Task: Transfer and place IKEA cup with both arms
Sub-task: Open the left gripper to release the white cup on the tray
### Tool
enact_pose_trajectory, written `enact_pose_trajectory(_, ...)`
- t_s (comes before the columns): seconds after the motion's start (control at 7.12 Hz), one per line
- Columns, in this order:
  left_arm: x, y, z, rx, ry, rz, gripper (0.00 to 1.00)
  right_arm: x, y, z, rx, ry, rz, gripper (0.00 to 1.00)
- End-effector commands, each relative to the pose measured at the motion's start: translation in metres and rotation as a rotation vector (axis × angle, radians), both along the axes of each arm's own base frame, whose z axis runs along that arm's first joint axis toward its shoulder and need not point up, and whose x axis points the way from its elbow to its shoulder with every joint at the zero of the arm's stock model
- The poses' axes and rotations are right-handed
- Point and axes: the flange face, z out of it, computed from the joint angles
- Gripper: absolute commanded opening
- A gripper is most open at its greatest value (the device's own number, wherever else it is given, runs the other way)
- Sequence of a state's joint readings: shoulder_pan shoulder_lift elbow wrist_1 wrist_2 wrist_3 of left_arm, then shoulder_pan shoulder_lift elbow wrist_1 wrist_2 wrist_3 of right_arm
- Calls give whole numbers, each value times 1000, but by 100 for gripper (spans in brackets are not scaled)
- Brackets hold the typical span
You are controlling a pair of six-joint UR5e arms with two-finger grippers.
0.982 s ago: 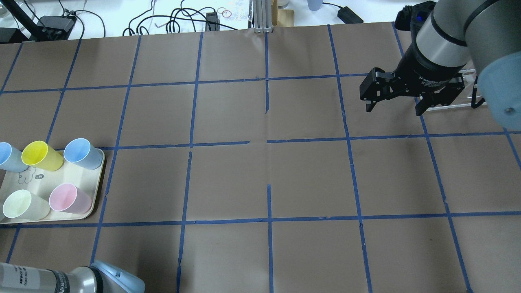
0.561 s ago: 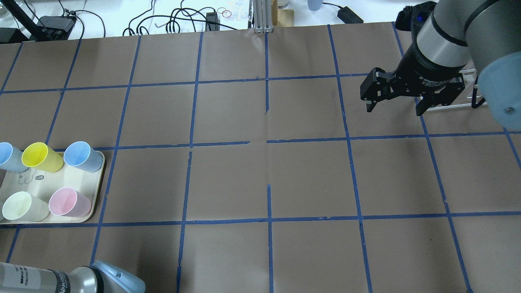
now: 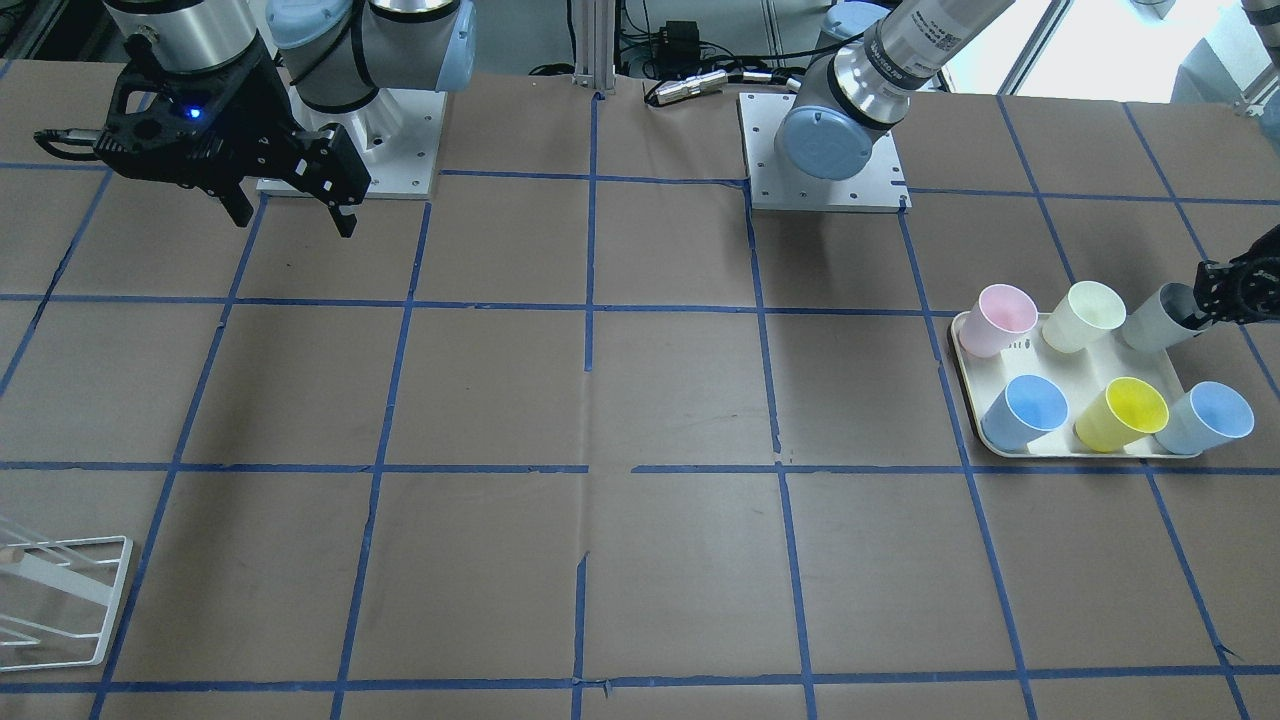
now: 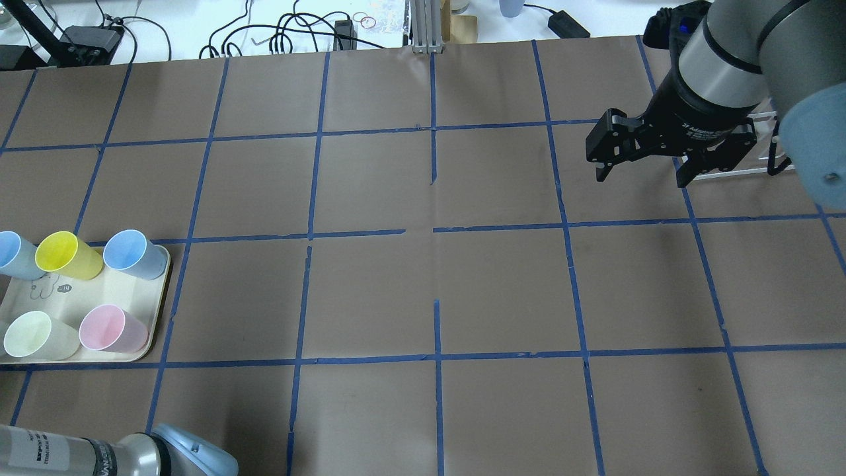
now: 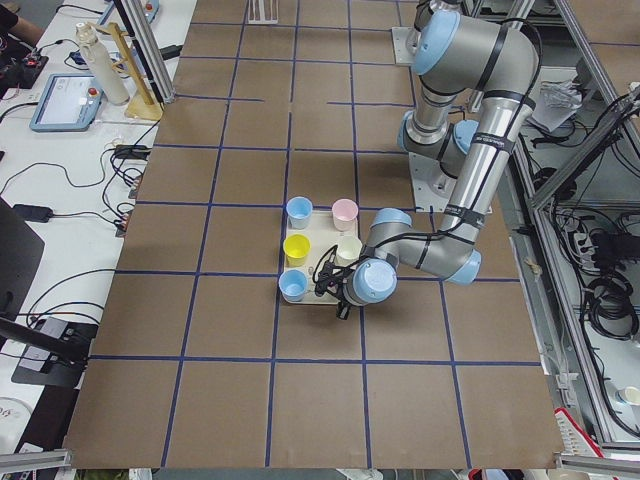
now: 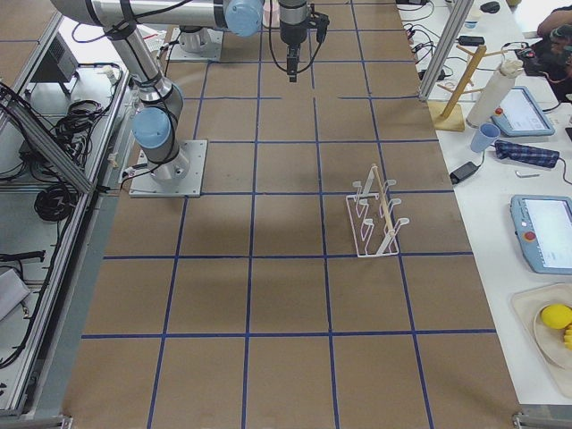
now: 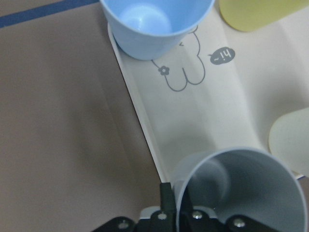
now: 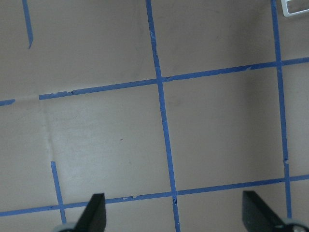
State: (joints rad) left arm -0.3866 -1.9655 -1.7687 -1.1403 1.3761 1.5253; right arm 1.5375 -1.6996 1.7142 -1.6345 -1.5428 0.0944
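Front-facing view: the IKEA cup (image 3: 1155,318) stands at the tray (image 3: 1062,365) corner beside a cream cup (image 3: 1090,312), and the left gripper (image 3: 1205,300) has its jaws pinched on the cup's rim. The right gripper (image 3: 292,212) hangs over the desk (image 3: 600,400), jaws spread wide and holding nothing. Left wrist view: the tray's speech bubble (image 7: 223,56) reads "hi~".

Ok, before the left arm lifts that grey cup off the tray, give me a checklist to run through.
1. Left gripper at the light-grey tapered plastic cup: ok, one finger lies against its outer wall.
2. Grip shut on the cup: ok.
3. Gap to the pale cream-green cup: cannot tell, the two stand very close.
4. Right gripper open and empty, ready to receive: ok.
5. White wire rack upright on the table: ok.
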Motion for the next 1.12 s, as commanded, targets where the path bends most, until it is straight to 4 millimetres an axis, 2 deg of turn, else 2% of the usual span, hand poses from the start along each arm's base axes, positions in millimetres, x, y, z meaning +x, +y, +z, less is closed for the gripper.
enact_pose_trajectory(0.0,0,-1,-3,5,4,0,0,2,4,2,12,-2,5,100)
enact_pose_trajectory(0.14,0,-1,-3,5,4,2,0,2,7,7,39,-4,14,100)
enact_pose_trajectory(0.28,0,0,-5,9,6,1,58,2,7,16,43,-1,55,100)
enact_pose_trajectory(0.42,-1,-1,-5,11,8,2,95,1,7,16,46,10,75,100)
enact_pose_trajectory(0.56,-1,-1,-4,21,11,45,96,1,7,15,47,7,85,100)
enact_pose_trajectory(0.7,-2,-3,10,13,-13,51,96,2,8,14,50,8,88,100)
enact_pose_trajectory(0.84,-11,-24,48,2,-58,52,96,2,8,13,52,8,88,100)
enact_pose_trajectory(0.98,-34,-51,98,11,-71,9,97,2,8,12,53,8,88,100)
